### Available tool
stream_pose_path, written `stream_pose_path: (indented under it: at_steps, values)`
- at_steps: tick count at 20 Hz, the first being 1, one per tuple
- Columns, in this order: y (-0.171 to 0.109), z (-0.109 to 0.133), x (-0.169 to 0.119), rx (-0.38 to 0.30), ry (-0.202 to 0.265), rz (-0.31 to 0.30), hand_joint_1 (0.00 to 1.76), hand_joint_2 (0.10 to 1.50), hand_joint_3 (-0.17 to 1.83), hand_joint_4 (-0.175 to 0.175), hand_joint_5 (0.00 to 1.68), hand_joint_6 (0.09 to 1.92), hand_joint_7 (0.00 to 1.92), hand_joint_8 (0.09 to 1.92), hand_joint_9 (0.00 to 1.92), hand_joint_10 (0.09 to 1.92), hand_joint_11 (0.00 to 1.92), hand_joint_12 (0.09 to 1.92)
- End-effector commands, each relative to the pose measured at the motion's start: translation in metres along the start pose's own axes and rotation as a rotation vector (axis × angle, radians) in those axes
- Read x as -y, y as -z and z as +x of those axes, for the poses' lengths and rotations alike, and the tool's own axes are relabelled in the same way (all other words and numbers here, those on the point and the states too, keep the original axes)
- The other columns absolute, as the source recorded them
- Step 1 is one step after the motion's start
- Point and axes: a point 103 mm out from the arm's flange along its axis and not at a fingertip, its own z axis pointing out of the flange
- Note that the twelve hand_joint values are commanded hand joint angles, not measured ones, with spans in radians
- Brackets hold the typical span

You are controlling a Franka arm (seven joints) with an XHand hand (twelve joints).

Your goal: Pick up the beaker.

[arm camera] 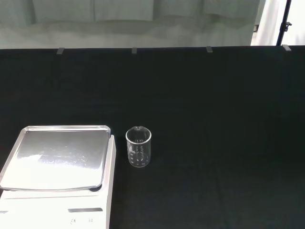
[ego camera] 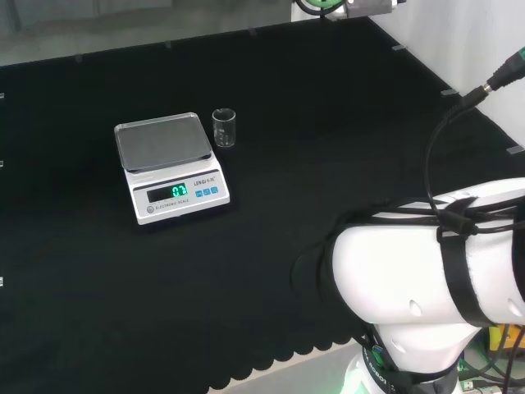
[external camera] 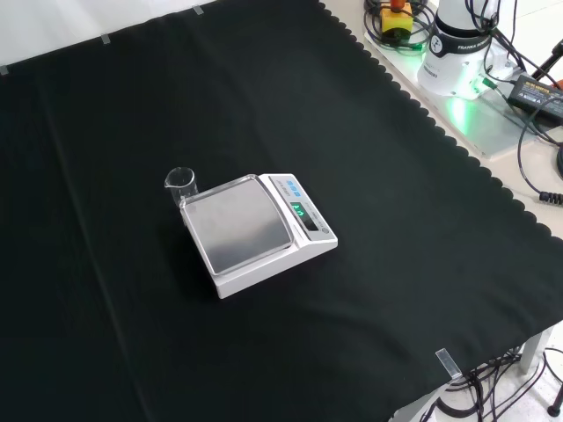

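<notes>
The small clear beaker [ego camera: 224, 128] stands upright on the table just beside the scale [ego camera: 168, 167], well ahead of the hand, whose fingers I cannot tell; it looks light, slippery, breakable, best gripped around its middle

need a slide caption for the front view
Clear beaker upright on the black cloth, just off the far-left corner of the scale; its pan is bare.
</notes>
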Motion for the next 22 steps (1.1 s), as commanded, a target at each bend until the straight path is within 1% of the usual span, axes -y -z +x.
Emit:
stream_pose_path:
  at_steps: [1,3,4,7,8,10,12,15,16,17,18,20,22]
  values:
    - [0.0,-0.003,-0.001,0.012,0.001,-0.004,0.42,1.06,-0.12,-0.138,0.1,0.09,0.02,0.56,0.01,0.92,0.17,1.47]
    - [0.003,-0.007,-0.003,0.019,0.0,-0.005,0.4,1.08,-0.12,-0.134,0.11,0.09,0.01,0.65,0.0,0.92,0.16,1.48]
    - [0.0,-0.02,-0.002,0.01,-0.002,-0.013,0.4,1.08,-0.12,-0.134,0.11,0.09,0.0,0.67,0.0,0.92,0.16,1.48]
    - [0.0,-0.028,-0.003,0.013,-0.001,-0.011,0.39,1.08,-0.12,-0.134,0.11,0.09,0.0,0.67,0.0,0.92,0.16,1.48]
    - [-0.001,-0.029,-0.005,0.014,0.002,-0.002,0.39,1.08,-0.12,-0.134,0.11,0.09,0.0,0.67,0.0,0.92,0.16,1.48]
    - [-0.003,-0.029,-0.017,0.013,0.003,0.036,0.39,1.08,-0.12,-0.134,0.11,0.09,0.0,0.66,0.0,0.91,0.17,1.48]
    - [-0.006,-0.026,-0.035,0.017,0.007,0.067,0.4,1.08,-0.12,-0.134,0.1,0.09,0.0,0.65,0.0,0.91,0.18,1.48]
    - [-0.017,-0.013,-0.061,0.019,0.018,0.102,0.4,1.07,-0.12,-0.134,0.1,0.09,0.0,0.64,0.0,0.9,0.19,1.47]
    - [-0.021,-0.009,-0.068,0.015,0.02,0.109,0.41,1.07,-0.12,-0.134,0.1,0.09,0.0,0.63,0.0,0.89,0.19,1.47]
    - [-0.025,0.003,-0.076,0.034,0.038,0.115,0.41,1.07,-0.12,-0.134,0.1,0.09,0.0,0.62,0.0,0.88,0.2,1.47]
    - [-0.028,0.009,-0.083,0.04,0.041,0.121,0.41,1.07,-0.12,-0.135,0.1,0.09,0.0,0.61,0.0,0.87,0.2,1.46]
    - [-0.034,0.014,-0.096,0.022,0.041,0.132,0.41,1.07,-0.12,-0.136,0.09,0.09,0.0,0.59,0.0,0.86,0.2,1.46]
    - [-0.042,0.017,-0.109,0.023,0.04,0.145,0.41,1.07,-0.13,-0.137,0.09,0.09,0.0,0.58,0.0,0.86,0.2,1.46]
